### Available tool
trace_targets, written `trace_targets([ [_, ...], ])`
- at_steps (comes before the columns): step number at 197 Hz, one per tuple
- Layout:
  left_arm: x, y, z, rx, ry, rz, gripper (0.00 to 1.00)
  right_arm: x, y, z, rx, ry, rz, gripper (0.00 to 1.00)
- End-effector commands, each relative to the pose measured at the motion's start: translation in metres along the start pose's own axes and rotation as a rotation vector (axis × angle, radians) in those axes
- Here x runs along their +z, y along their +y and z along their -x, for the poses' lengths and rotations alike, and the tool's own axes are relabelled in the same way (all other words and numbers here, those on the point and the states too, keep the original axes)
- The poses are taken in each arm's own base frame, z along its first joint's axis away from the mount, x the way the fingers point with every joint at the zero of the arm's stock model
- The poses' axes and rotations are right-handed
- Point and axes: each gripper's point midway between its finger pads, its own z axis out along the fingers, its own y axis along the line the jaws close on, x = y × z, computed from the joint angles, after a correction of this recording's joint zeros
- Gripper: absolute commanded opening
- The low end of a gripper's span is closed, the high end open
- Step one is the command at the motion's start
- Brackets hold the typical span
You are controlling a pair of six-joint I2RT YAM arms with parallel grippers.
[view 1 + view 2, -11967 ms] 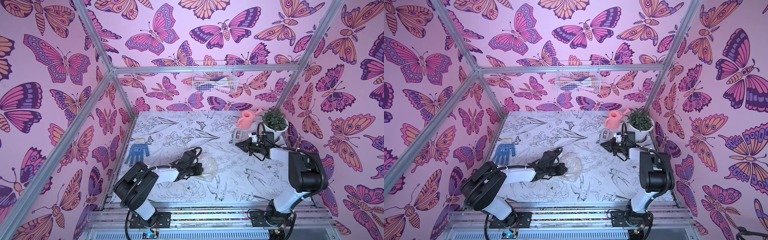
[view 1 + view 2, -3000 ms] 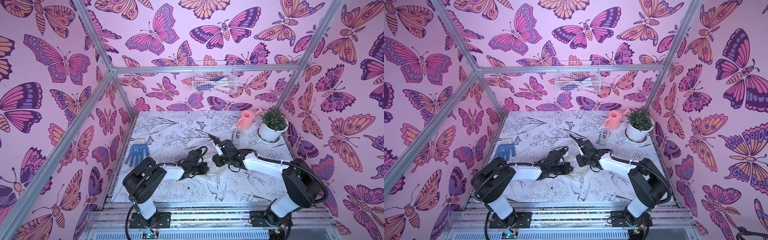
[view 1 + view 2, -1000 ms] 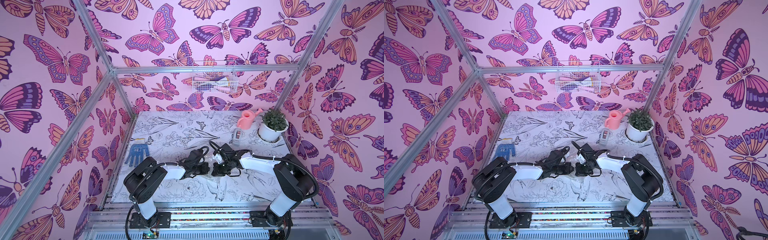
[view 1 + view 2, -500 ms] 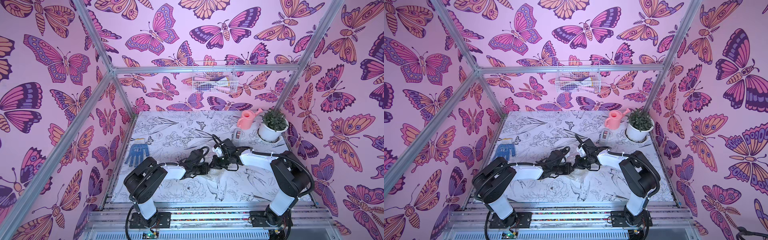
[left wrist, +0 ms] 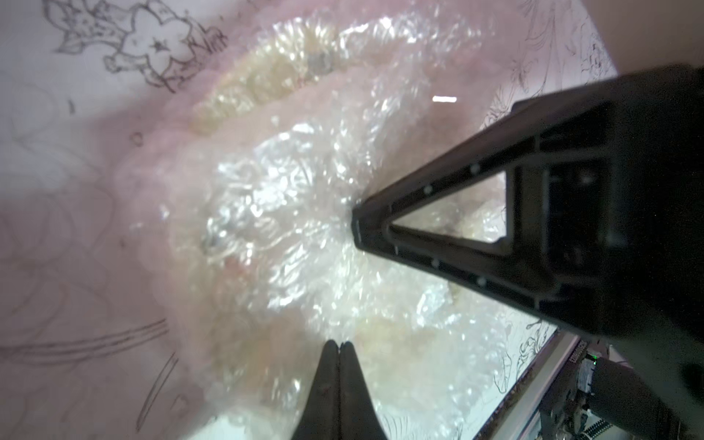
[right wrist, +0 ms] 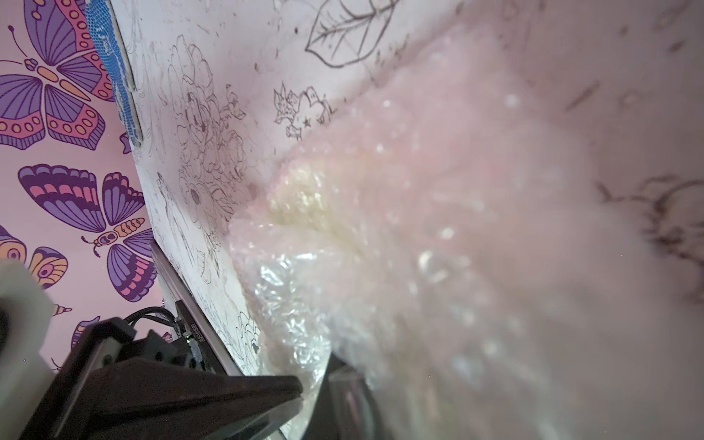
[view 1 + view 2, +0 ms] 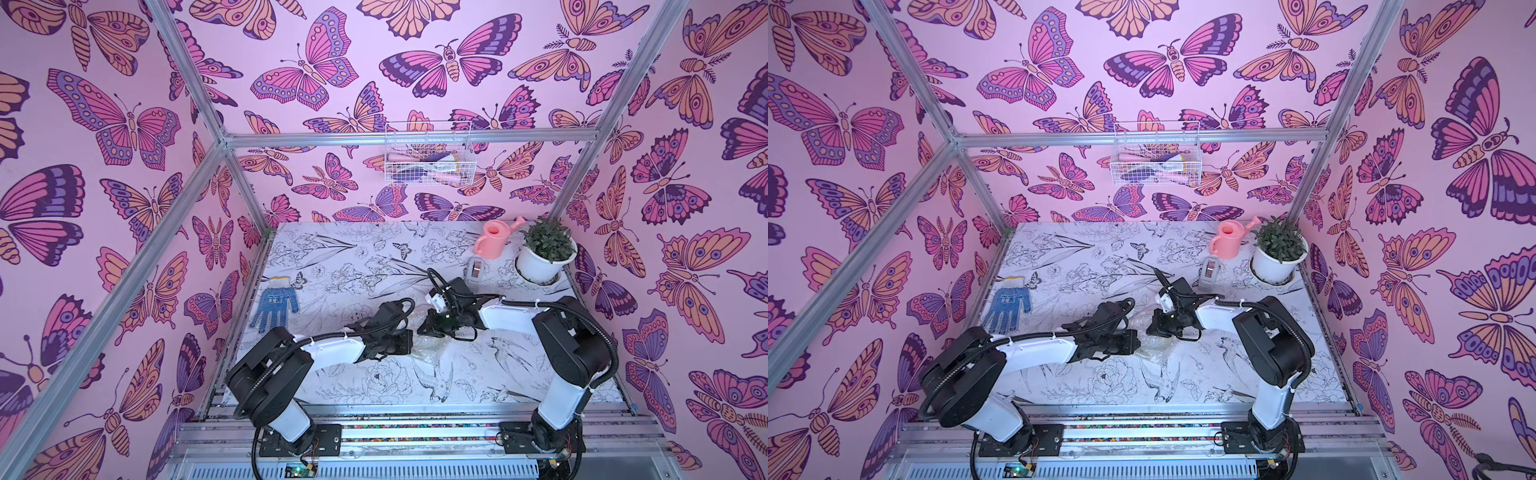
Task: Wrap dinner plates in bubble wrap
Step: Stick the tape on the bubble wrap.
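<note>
I see the bubble wrap (image 7: pixel 430 353) crumpled in the middle of the table (image 7: pixel 332 257), between the two gripper heads in both top views. It is a bunched heap, and I can make out no long axis. The plate (image 5: pixel 263 80) is inside it. Only a cream arc shows through the film in the left wrist view, and a yellow patch in the right wrist view. Being round, it points nowhere, and I cannot tell whether it lies flat or tilted.

The right gripper (image 5: pixel 356 228) has its fingers meeting at the tips, nipped on the bubble wrap, whose creases fan out from that point. The left gripper (image 5: pixel 339 344) has its tips pressed together over the film; I cannot tell whether any film is caught there.

On the back wall a wire basket (image 7: pixel 430 166) holds pink, purple and white items too small to name. In the far right corner a white pot (image 7: pixel 538 268) holds a green plant (image 7: pixel 548 241), just beside a pink watering can (image 7: pixel 494 241).
</note>
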Motion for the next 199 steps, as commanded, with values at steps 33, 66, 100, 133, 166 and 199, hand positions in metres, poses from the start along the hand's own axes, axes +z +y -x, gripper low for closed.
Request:
trace_targets([
  [33, -0.018, 0.001, 0.011, 0.07, 0.017, 0.11, 0.0, 0.007, -0.051, -0.021, 0.076, 0.05, -0.166, 0.0],
  [66, -0.026, 0.005, 0.039, 0.106, -0.052, 0.214, 0.0, 0.005, -0.049, -0.02, 0.075, 0.049, -0.163, 0.0],
  [100, -0.027, 0.0, 0.065, 0.116, -0.089, 0.224, 0.0, 0.005, -0.048, -0.02, 0.073, 0.047, -0.16, 0.0],
  [133, -0.002, -0.01, 0.063, 0.117, 0.005, 0.152, 0.0, 0.006, -0.048, -0.02, 0.076, 0.05, -0.159, 0.0],
  [166, 0.017, -0.016, 0.045, 0.099, 0.114, 0.082, 0.0, 0.006, -0.046, -0.018, 0.076, 0.046, -0.154, 0.0],
  [199, 0.018, -0.014, 0.035, 0.087, 0.141, 0.064, 0.0, 0.007, -0.045, -0.017, 0.072, 0.049, -0.145, 0.0],
])
